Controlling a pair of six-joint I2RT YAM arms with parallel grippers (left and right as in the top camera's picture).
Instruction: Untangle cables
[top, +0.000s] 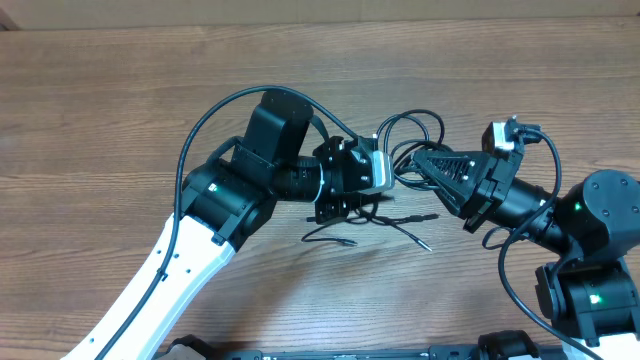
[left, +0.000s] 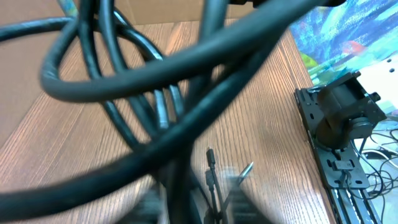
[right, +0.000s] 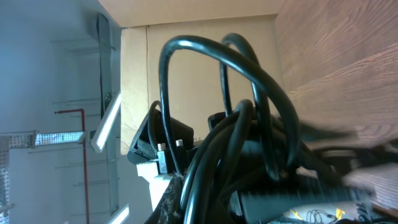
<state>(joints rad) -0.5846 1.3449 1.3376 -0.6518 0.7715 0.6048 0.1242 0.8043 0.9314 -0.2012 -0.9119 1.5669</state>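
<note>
The cables (top: 412, 135) are a bunch of thin black loops lifted between my two grippers at the table's middle. Loose ends with small plugs (top: 345, 238) hang in the air above the wood. My left gripper (top: 388, 176) comes in from the left. In the left wrist view its blurred fingers (left: 239, 199) stand close on either side of strands of the cables (left: 155, 81), and two plug ends (left: 211, 165) hang past them. My right gripper (top: 418, 164) comes in from the right, shut on the bunch. The cables (right: 249, 124) arch up over it and hide its fingertips.
The wooden table (top: 120, 100) spreads wide to the left and behind. A black arm mount (left: 342, 115) sits at the table's edge beside a colourful cloth (left: 348, 31). A cardboard wall (right: 193, 62) stands beyond the table.
</note>
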